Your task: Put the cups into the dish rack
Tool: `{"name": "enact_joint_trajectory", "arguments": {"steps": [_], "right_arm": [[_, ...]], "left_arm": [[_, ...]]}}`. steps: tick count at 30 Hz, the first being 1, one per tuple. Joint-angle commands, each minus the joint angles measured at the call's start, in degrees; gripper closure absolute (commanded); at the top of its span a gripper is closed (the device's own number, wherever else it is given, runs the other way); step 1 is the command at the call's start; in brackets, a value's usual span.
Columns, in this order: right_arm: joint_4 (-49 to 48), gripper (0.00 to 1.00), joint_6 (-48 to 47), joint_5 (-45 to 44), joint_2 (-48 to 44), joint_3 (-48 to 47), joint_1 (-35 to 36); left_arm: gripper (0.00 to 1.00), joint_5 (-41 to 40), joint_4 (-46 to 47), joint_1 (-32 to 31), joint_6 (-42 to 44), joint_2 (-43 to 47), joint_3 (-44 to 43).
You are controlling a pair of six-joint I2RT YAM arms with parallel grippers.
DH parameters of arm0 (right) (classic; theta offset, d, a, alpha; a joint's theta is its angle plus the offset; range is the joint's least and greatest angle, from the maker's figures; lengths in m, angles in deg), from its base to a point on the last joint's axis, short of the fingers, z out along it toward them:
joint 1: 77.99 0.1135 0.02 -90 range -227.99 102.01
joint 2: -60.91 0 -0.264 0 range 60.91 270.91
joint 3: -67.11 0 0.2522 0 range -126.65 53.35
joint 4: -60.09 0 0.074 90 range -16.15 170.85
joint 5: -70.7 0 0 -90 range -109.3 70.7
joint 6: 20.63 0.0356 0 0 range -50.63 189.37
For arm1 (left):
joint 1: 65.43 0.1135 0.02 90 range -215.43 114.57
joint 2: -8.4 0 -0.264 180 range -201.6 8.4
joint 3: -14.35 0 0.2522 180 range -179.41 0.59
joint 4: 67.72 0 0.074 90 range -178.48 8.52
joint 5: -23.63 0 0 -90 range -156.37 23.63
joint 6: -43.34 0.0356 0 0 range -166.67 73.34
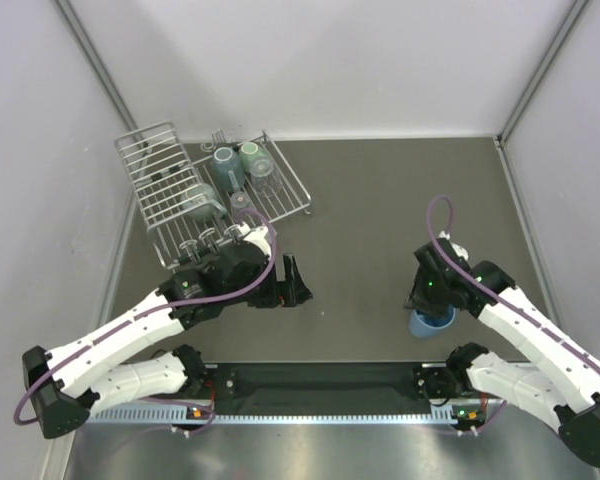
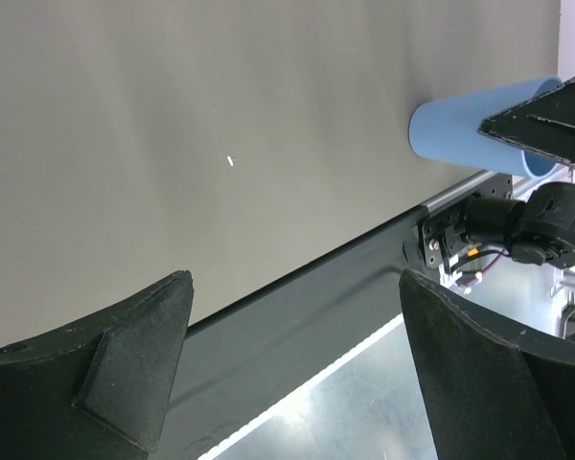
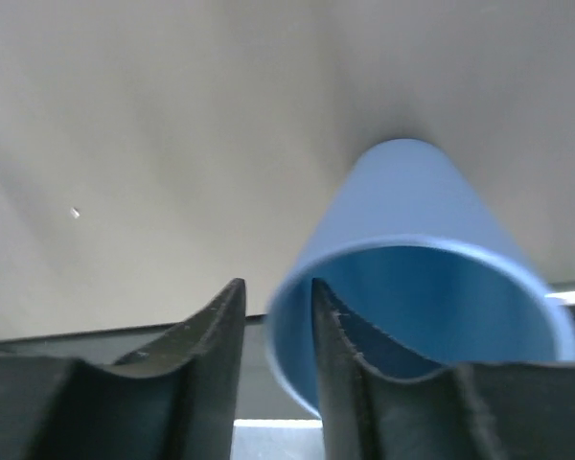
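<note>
The blue tumbler stands upright on the grey table at the right; it also shows in the left wrist view and the right wrist view. My right gripper straddles its rim, one finger inside and one outside, with a small gap left at the outer finger. My left gripper is open and empty, well above the table just right of the dish rack. In the rack stand a grey-teal mug, a mint-green mug and clear glasses.
The rack sits at the far left against the white wall. A black strip and metal rail run along the table's near edge between the arm bases. White walls enclose the table on three sides.
</note>
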Motion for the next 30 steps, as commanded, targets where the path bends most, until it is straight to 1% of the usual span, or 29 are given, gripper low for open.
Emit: {"name": "enact_joint_trajectory", "arguments": {"steps": [1,2,3,4,5,8,10,11,15,19,23,25,26,28,29,30], "right_arm": [[-4.3,0.69,3.5,-0.7,1.8,-0.6,3.9],[-4.5,0.73,4.0,-1.2,2.4,-0.9,6.3],[-4.8,0.75,4.9,-2.5,3.8,-1.9,7.8],[-4.9,0.77,5.3,-3.3,4.7,-2.6,10.8],[-4.9,0.86,5.8,-4.1,5.6,-3.5,12.3],[-5.3,1.0,5.8,-5.9,10.7,-6.8,17.1],[-5.5,1.0,5.7,-6.9,14.4,-9.5,19.4],[-5.3,1.0,5.7,-7.6,15.6,-10.5,21.8],[-4.9,1.0,5.0,-11.3,22.7,-17.5,27.9],[-4.9,1.0,4.2,-12.6,30.1,-23.3,34.3],[-4.6,0.99,3.5,-13.7,36.9,-29.0,38.1],[-4.4,0.94,3.3,-13.5,38.2,-29.7,38.7],[-4.3,0.88,2.9,-13.4,38.7,-29.9,39.1],[-4.5,0.82,2.8,-12.8,39.6,-30.0,39.2],[-4.6,0.75,2.5,-12.8,39.6,-30.0,39.3],[-4.8,0.74,2.3,-12.7,39.3,-29.9,39.3]], "left_arm": [[0.07,1.5,3.6,-0.1,-0.1,-0.6,-1.6],[0.07,1.2,3.4,-0.1,0.0,-0.7,-1.7],[0.07,1.1,3.3,-0.1,0.0,-0.8,-1.9],[0.07,0.8,2.7,-0.1,0.1,-0.8,-2.2],[0.07,0.6,2.2,-0.1,0.1,-0.8,-2.4],[0.07,-1.8,0.9,-0.1,0.1,-0.9,-3.1],[0.07,-2.8,0.1,-0.1,-0.1,-0.7,-3.5],[0.07,-3.1,-0.2,-0.1,-0.3,-0.7,-3.6],[0.07,-4.3,-1.9,-0.1,-0.6,0.3,-3.9],[0.07,-5.7,-2.4,-0.1,-1.5,1.4,-3.5],[0.07,-7.1,-4.0,-0.1,-2.3,2.1,-3.7],[0.07,-7.9,-5.1,-0.1,-2.8,2.6,-3.7],[0.07,-8.3,-5.3,-0.1,-2.9,2.8,-3.6],[0.07,-8.8,-6.2,-0.1,-3.6,3.2,-3.5],[0.07,-9.1,-6.4,-0.1,-4.0,3.3,-3.4],[0.07,-9.4,-6.5,-0.1,-4.2,3.7,-3.3]]}}
